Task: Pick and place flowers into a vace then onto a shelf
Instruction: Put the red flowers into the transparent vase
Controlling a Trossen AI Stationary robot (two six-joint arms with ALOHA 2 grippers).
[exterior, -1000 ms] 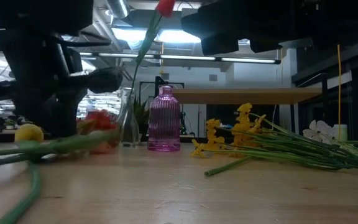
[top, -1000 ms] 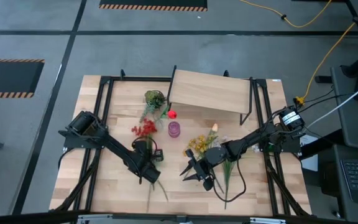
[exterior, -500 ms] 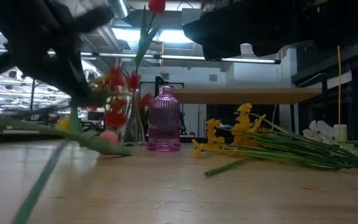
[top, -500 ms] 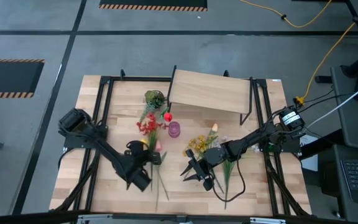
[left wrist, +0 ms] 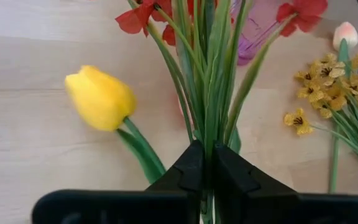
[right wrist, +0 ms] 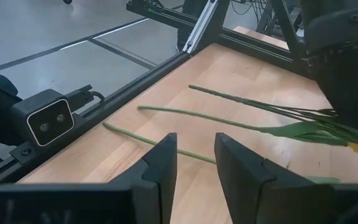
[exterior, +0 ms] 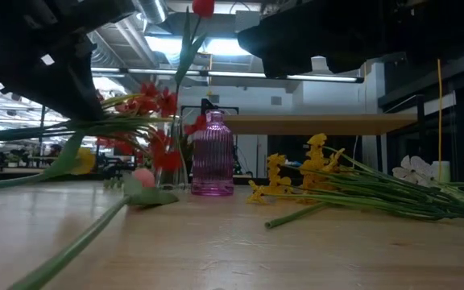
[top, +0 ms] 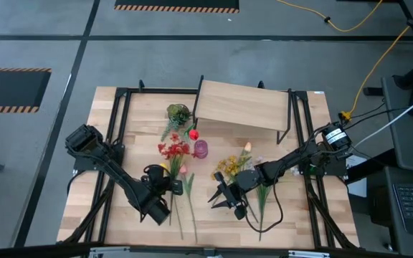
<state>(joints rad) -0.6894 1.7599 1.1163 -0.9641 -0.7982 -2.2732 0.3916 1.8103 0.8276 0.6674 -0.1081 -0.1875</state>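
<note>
The left pincer is clamped on the flowers, apparently several stems. The right pincer hovers over the desk with fingers parted, holding nothing.

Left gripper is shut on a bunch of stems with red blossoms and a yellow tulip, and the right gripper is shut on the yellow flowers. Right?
Not quite. The left gripper is shut on the stems, as the left wrist view shows. But the right gripper holds nothing: in the right wrist view its jaws stand apart over bare table, and the yellow flowers lie loose.

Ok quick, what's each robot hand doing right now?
Left gripper: closed on a bunch of flower stems.
Right gripper: open, holding nothing, above the table.
</note>
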